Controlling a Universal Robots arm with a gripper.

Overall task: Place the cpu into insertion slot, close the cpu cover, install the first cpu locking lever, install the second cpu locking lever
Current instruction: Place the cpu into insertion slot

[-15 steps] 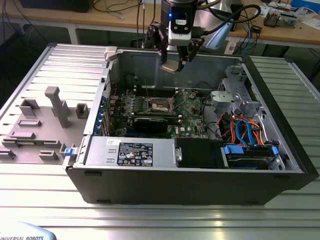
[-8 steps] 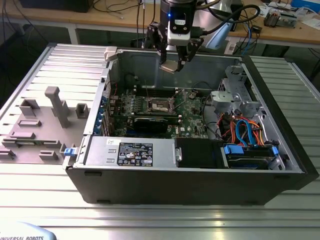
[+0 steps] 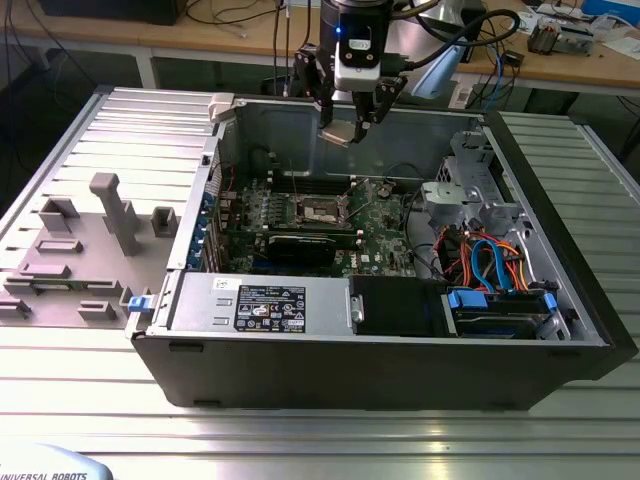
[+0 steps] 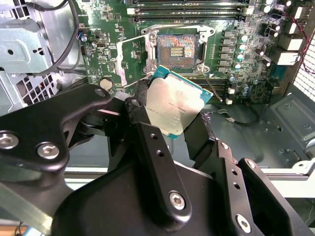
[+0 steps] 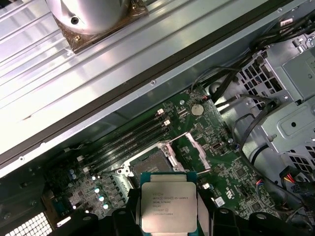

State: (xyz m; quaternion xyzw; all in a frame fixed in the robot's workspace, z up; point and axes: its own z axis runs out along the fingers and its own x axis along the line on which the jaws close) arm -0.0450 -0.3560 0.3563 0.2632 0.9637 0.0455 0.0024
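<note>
Lines of dark print stand on the cpu, too small to tell. In the exterior view, a black-and-white label on the grey box, 7 o'clock from the insertion slot, likewise.

cpu side edges hidden by the hand, arm cropped at top

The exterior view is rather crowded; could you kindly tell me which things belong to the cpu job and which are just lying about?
Job: cpu, held in the gripper over the case; slot, empty; cover, swung open.

Lying about: black card; power supply; blue and orange cables; grey fixtures outside the case.
</note>
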